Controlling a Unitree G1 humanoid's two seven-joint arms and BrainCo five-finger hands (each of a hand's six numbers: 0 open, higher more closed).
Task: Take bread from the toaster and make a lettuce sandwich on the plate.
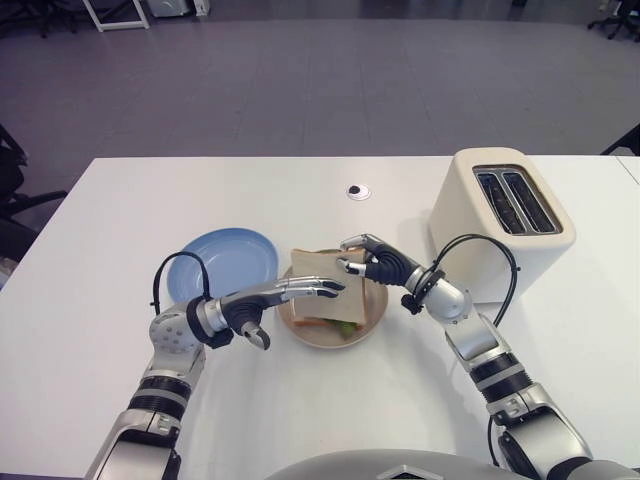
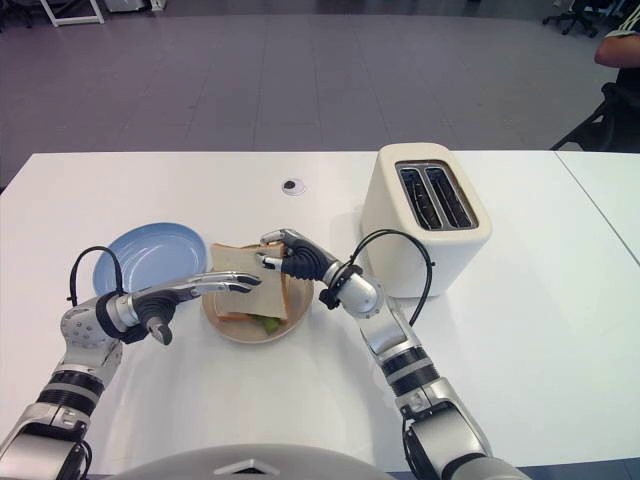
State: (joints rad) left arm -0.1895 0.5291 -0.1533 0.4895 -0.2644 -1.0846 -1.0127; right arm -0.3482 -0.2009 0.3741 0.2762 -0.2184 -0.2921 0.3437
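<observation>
Left hand (image 1: 280,296) sits low and left of centre in the frame, its fingers stretched out flat to the right and lying across the top bread slice (image 1: 315,268), with the thumb hanging down beside the tan plate (image 1: 330,342); it grasps nothing. Right hand (image 1: 375,262) comes in from the lower right, and its curled fingers clasp the far right edge of that same slice. The slice is tilted steeply up, its near edge resting on the sandwich stack on the tan plate, near the middle of the frame. Green lettuce (image 1: 345,326) peeks out under the slice at the stack's near edge, above what looks like a lower slice. Just left of the tan plate, almost touching it, is a blue plate (image 1: 225,262). At the right of the frame stands the cream toaster (image 1: 470,225), its 2 dark slots facing up, well clear of the sandwich. A small round black-and-white fitting (image 1: 358,191) is set in the white tabletop (image 1: 120,220) above centre.
</observation>
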